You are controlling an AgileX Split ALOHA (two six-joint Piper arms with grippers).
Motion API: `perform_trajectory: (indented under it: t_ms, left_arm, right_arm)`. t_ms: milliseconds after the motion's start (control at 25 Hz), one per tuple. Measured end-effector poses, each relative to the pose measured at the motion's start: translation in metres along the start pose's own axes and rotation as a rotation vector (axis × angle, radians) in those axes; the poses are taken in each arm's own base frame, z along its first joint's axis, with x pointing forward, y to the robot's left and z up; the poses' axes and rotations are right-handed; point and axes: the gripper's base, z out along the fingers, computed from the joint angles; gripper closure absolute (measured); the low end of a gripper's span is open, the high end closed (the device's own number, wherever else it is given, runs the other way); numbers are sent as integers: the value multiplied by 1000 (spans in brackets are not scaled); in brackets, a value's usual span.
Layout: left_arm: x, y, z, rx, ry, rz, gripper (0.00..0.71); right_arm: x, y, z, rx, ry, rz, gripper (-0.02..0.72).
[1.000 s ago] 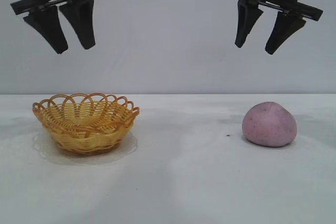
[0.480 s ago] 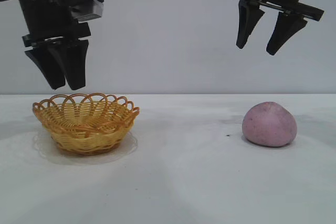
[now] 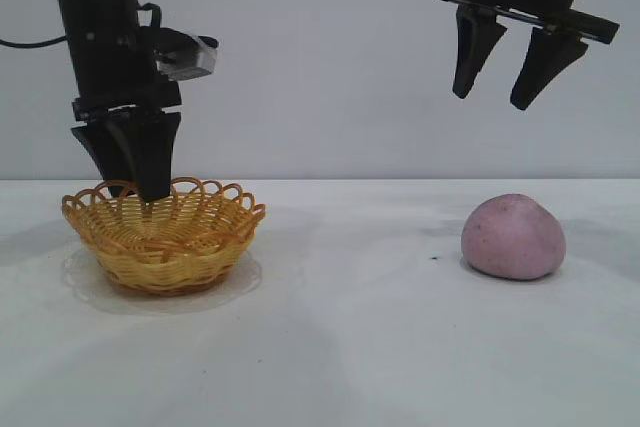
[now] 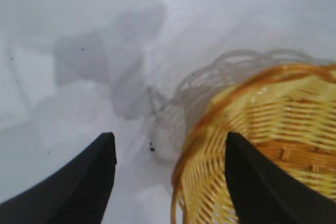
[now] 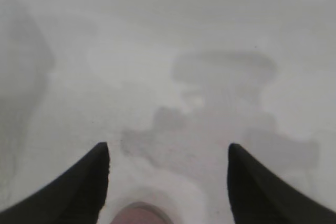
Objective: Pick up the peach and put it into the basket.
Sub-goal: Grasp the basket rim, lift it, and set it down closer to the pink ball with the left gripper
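Jaws on both of your grippers are spread apart and hold nothing.

From the outside camera, your left gripper point(image 3: 140, 187) hangs low, with its tips at the back rim of the basket point(image 3: 163, 235). You cannot tell here if the tips touch the rim. Your right gripper point(image 3: 503, 99) hangs high above the peach point(image 3: 513, 237), and the top of that arm is cut off by the picture edge. The peach sits on the white bench point(image 3: 350, 347), well apart from the basket. It is a dull pink-purple lump, round, with a small point on top and a spotty skin. The basket is yellow woven stuff with an orange-brown loopy rim.

From the left wrist camera, you see the two dark fingers point(image 4: 84, 187) wide apart. The basket point(image 4: 262, 129) wall runs between them, so one finger is over the basket and the other is outside it. Part of the basket is cut off.

From the right wrist camera, the dark fingers point(image 5: 73, 187) are wide apart over the bench point(image 5: 157, 40). Only a thin pink sliver of the peach point(image 5: 139, 215) peeks in between them, cut off at the picture's edge.
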Motion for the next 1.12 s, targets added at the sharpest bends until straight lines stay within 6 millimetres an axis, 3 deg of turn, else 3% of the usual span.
perform_trajectory:
  t_ms: [120,280,360,440,480,800,1120]
  left_arm:
    - [0,1,5,6,10,2,313]
    - [4,-1,11,39,59,16,588]
    - [4,-3,9,61,77,17,658]
    - [4,-5,6,81,90,15,648]
    - [2,-6,4,93,89,8,710]
    - [-12,-9,-23,114,24,-291,710]
    - [-13,-16,-66,91,-49,-470,710]
  right_arm:
    - [0,0,0,0,0,0,285]
    - [0,0,0,0,1,0,285]
    - [0,0,0,0,1,0,285]
    - [0,0,0,2,1,-1,285]
    - [0,0,0,2,1,-1,285]
    - [0,-1,0,6,2,-5,285]
    - [0,-1,0,15,-2,-11,285]
